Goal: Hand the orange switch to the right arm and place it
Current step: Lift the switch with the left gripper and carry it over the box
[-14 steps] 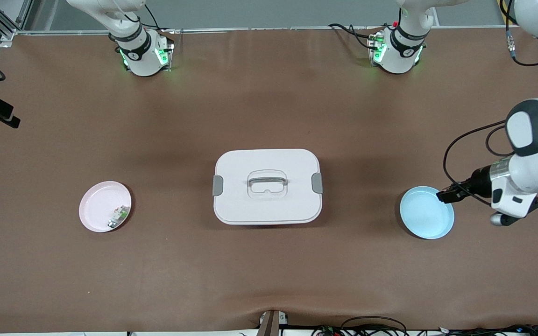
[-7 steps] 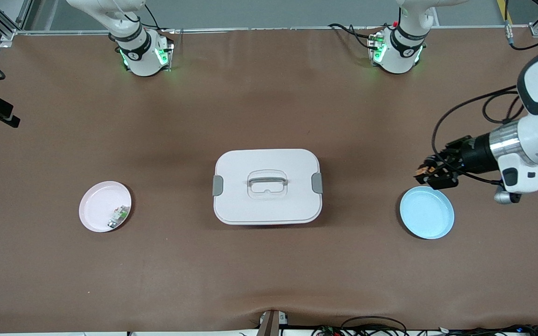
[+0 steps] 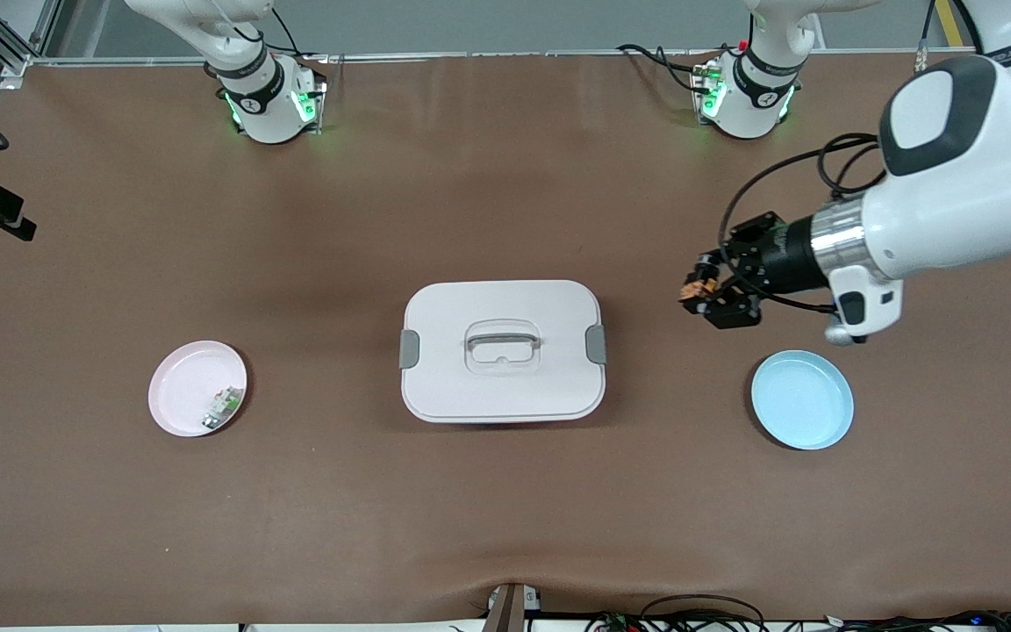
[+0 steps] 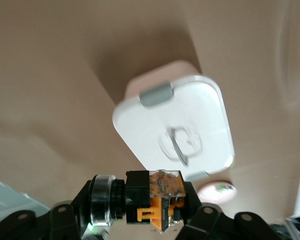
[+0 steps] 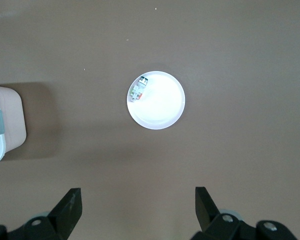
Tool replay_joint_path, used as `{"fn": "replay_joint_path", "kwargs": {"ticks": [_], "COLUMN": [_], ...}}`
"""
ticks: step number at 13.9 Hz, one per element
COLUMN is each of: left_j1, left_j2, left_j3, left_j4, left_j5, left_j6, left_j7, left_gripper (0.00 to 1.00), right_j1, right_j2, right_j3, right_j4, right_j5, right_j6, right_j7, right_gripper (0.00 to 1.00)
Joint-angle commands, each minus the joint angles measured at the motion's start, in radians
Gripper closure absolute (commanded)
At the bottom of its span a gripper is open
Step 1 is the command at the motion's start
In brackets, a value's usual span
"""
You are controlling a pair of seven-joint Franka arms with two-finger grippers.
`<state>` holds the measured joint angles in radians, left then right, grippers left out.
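The orange switch (image 3: 692,290), a tiny black block with orange parts, hangs in the air with my left gripper (image 3: 704,291) shut on it. It is over bare table between the white lidded box (image 3: 503,351) and the blue plate (image 3: 802,399). The left wrist view shows the orange switch (image 4: 162,200) clamped across my left gripper (image 4: 155,212), with the box (image 4: 175,115) below. My right gripper (image 5: 137,202) is open and holds nothing, high above the pink plate (image 5: 162,107). It shows partly at the far left edge of the front view.
The pink plate (image 3: 179,386) lies toward the right arm's end of the table with a small white-and-green part (image 3: 223,408) in it. The blue plate holds nothing. The box has a handle on its lid and grey latches at both ends.
My left gripper has risen from the blue plate's edge with the orange switch and swung toward the white box. The right arm has not visibly moved.
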<state>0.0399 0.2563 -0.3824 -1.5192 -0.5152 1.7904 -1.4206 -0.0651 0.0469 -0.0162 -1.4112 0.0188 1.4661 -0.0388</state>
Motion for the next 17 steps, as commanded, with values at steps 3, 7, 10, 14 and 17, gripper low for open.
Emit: {"fn": "replay_joint_path", "kwargs": {"ticks": [3, 7, 10, 14, 17], "left_j1": [-0.11, -0.227, -0.313, -0.422, -0.52], "left_j2": [0.021, 0.05, 0.098, 0.132, 0.179], "left_j3": [-0.021, -0.021, -0.019, -0.018, -0.015], "left_j4": [0.01, 0.01, 0.01, 0.01, 0.014], "left_j5": [-0.098, -0.103, -0.089, -0.086, -0.086], "left_j6": [0.154, 0.314, 0.447, 0.57, 0.683], "left_j7": [-0.256, -0.472, -0.601, -0.6, -0.6], "left_gripper": [0.71, 0.71, 0.71, 0.71, 0.71], "right_j1": [-0.012, -0.053, -0.064, -0.12, -0.116], "right_j2": [-0.009, -0.007, -0.005, 0.013, 0.044], "right_j3": [0.004, 0.004, 0.002, 0.004, 0.004], "right_j4": [0.0, 0.0, 0.0, -0.011, -0.015], "right_j5": [0.007, 0.068, 0.136, 0.246, 0.331], "right_j6": [0.002, 0.019, 0.008, 0.008, 0.006], "right_j7": [-0.012, -0.013, -0.01, -0.067, -0.246], "right_gripper": [0.0, 0.0, 0.0, 0.0, 0.0]}}
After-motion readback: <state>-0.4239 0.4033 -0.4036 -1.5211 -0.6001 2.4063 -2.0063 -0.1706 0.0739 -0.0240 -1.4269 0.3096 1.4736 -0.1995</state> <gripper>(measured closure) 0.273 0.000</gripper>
